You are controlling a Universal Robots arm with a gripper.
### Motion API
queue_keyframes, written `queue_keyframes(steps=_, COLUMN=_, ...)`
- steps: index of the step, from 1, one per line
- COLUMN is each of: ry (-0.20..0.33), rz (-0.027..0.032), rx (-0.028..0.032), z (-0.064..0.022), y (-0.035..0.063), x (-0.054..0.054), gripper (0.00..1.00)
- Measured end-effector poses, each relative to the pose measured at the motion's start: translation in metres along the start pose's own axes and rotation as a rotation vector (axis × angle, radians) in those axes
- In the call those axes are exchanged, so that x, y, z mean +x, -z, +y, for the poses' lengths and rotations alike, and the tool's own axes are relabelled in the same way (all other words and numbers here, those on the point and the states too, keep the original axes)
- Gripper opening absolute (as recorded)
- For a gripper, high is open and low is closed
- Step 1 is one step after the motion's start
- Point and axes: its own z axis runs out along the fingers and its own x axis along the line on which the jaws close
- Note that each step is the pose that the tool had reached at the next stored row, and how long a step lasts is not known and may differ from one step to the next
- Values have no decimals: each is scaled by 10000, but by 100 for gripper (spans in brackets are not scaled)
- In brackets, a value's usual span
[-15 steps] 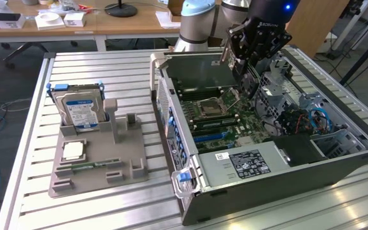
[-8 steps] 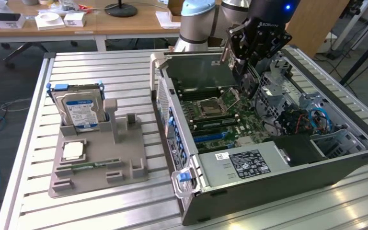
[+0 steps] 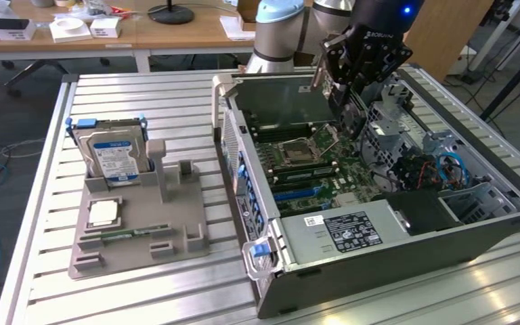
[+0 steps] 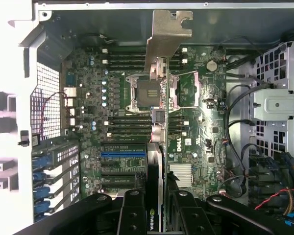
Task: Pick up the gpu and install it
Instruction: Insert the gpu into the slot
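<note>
Ribbed aluminium slats, pale and matte, make up the table (image 3: 34,203). At the exterior view's left sits one grey moulded plastic fixture (image 3: 192,233), blocky, with posts and pockets. It carries one silver hard drive (image 3: 111,156) with a blue label, standing on edge. One pale square chip (image 3: 103,213) lies flat on it, and one narrow green RAM stick (image 3: 133,232) lies in a groove at the lower left of the frame.

In the centre of the frame, one dark steel computer case (image 3: 405,271) lies open on its side, with perforated sheet metal along its left wall. Inside is one green-black motherboard (image 3: 310,169), dense with small parts, with one square metal-framed processor socket (image 3: 294,150). In the wrist view I count one blue slot (image 4: 122,153) among black ones. One grey power supply (image 3: 351,230) with a black label fills the case's lower corner.

At upper centre-right, my one black gripper (image 3: 349,101) hangs over the open case. Its two fingers (image 4: 132,210) are clamped tight on the gpu (image 4: 156,171), a thin flat dark card seen edge-on. The card has an NVIDIA mark near the grasp and a bent grey sheet-metal bracket (image 4: 167,36) at its far end. It is held over the motherboard, in line with the socket. I cannot tell whether its lower edge touches any slot.

At the exterior view's right stands a silvery drive cage (image 3: 391,132), with blue cables (image 3: 449,166) looped beside it.
</note>
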Motion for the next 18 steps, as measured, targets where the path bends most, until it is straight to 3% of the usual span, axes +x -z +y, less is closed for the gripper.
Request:
queue_keyframes(steps=4, ry=528, rz=-18, rx=1, z=0, y=0, x=0, gripper=27)
queue_keyframes(steps=18, ry=3050, rz=103, rx=18, z=0, y=-9, x=0, gripper=27)
